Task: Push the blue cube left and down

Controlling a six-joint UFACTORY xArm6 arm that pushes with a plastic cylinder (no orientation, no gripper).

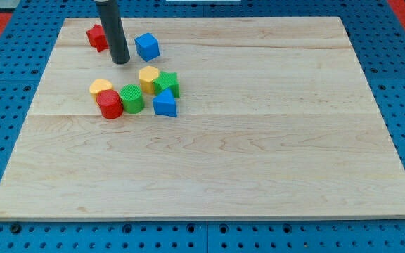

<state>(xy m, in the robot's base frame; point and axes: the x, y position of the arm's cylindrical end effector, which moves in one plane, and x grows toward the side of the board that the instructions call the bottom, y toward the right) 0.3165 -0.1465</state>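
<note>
The blue cube (147, 46) sits near the view's top left of the wooden board (259, 140). My tip (120, 61) rests on the board just left of and slightly below the blue cube, a small gap apart from it. The rod rises from the tip out of the view's top. A red block (96, 36) lies left of the rod, partly hidden by it.
Below the tip lies a cluster: a yellow block (101, 87), a red cylinder (109, 104), a green cylinder (131, 98), a yellow block (148, 79), a green block (167, 83) and a blue triangular block (165, 103). Blue pegboard surrounds the board.
</note>
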